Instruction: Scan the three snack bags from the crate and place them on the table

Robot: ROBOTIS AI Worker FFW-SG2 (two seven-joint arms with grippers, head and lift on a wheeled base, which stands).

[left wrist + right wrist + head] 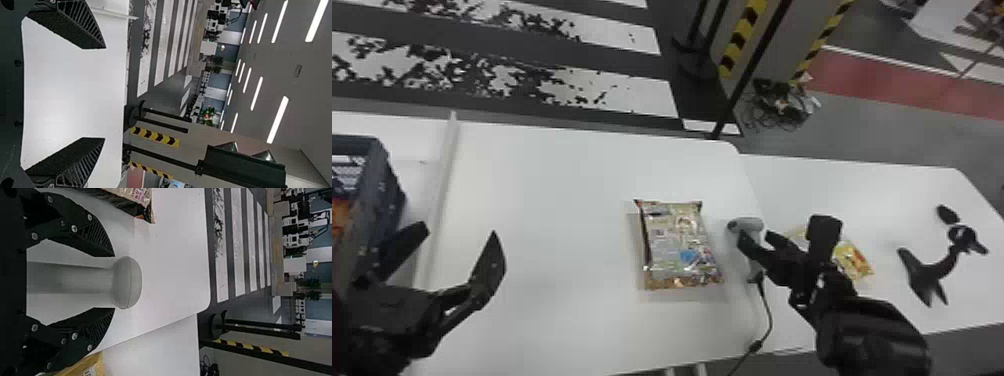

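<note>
A snack bag [682,245] lies flat on the white table; its corner also shows in the right wrist view [133,197]. Just right of it, the grey scanner [748,225] has my right gripper [756,237] at it. In the right wrist view the open right gripper [114,282] has a finger on each side of the scanner [127,282], with gaps beside its handle. My left gripper [461,233] is open and empty right of the dark crate [387,200]; its fingers stand wide apart in the left wrist view [104,93]. Something orange [339,216] is inside the crate.
A yellow bag [854,261] lies on the right-hand table [897,195], partly behind the right arm. Farther right is a black stand-like object [929,272]. The scanner's cable [768,320] runs to the table's front edge. A black pole [749,75] rises behind the tables.
</note>
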